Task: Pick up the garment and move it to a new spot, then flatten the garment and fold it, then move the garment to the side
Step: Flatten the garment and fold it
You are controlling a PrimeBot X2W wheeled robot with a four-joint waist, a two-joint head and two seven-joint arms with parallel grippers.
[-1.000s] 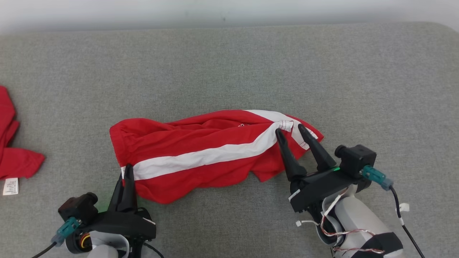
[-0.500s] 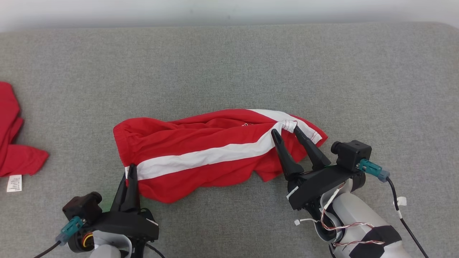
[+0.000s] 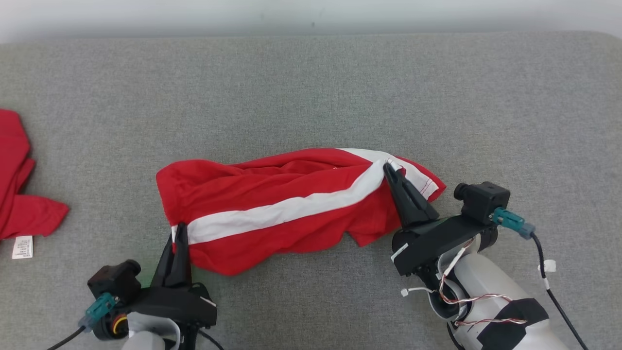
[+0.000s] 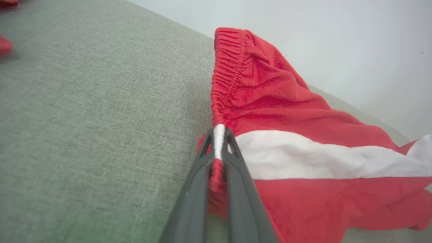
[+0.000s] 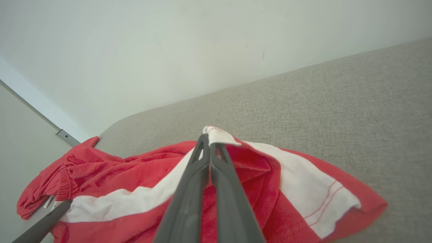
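Observation:
The garment [image 3: 272, 204] is a pair of red shorts with a white side stripe, lying crumpled across the middle of the grey padded surface [image 3: 311, 87]. My left gripper [image 3: 179, 232] is shut on the elastic waistband [image 4: 219, 135] at the garment's left end, right where the white stripe meets it. My right gripper [image 3: 391, 170] is shut on a pinch of the white stripe near the hem [image 5: 216, 133] at the right end. The garment [image 5: 141, 199] lies between the two grips, bunched and wrinkled.
A second red garment [image 3: 22, 199] with a white label [image 3: 22, 247] lies at the surface's far left edge. A pale wall [image 3: 311, 14] runs behind the surface. Bare grey fabric spreads behind the shorts and to their right.
My right gripper has closed its open fingers on the white stripe at the hem. The left gripper keeps its hold on the waistband; the view drifted slightly.

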